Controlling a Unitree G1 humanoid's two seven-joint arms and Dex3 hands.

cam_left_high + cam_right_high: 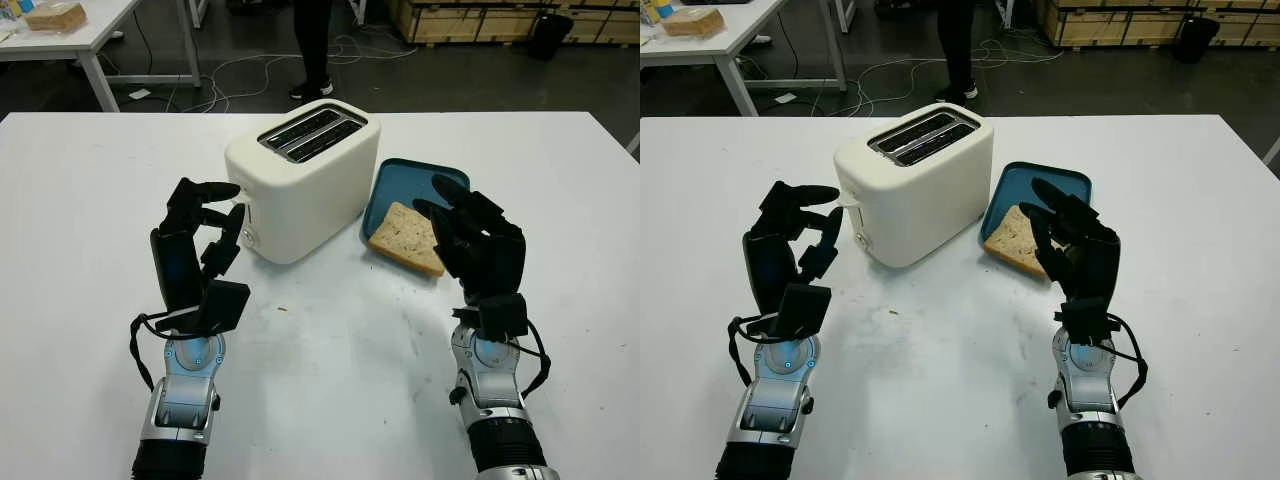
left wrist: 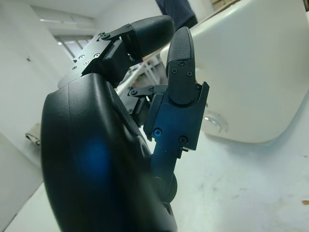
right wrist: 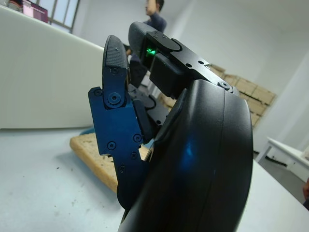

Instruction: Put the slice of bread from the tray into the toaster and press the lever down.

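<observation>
A cream two-slot toaster [image 1: 305, 180] stands in the middle of the white table [image 1: 330, 390]; both slots look empty. Its lever [image 1: 848, 200] sticks out of the end facing my left hand. A slice of bread [image 1: 408, 238] lies partly in the teal tray [image 1: 425, 178] to the toaster's right, its front part overhanging the tray's near edge. My left hand [image 1: 225, 205] is raised beside the toaster's lever end, nearly closed and holding nothing. My right hand [image 1: 440, 205] is upright just right of the bread, open, fingertips over the tray. The bread [image 3: 99, 159] lies close behind the right hand's fingers [image 3: 116, 92].
A person's legs [image 1: 313, 50] stand on the floor behind the table, among loose cables [image 1: 230, 75]. Another white table [image 1: 70, 35] with a bagged loaf of bread on it is at the back left. Wooden crates [image 1: 480, 20] line the back right.
</observation>
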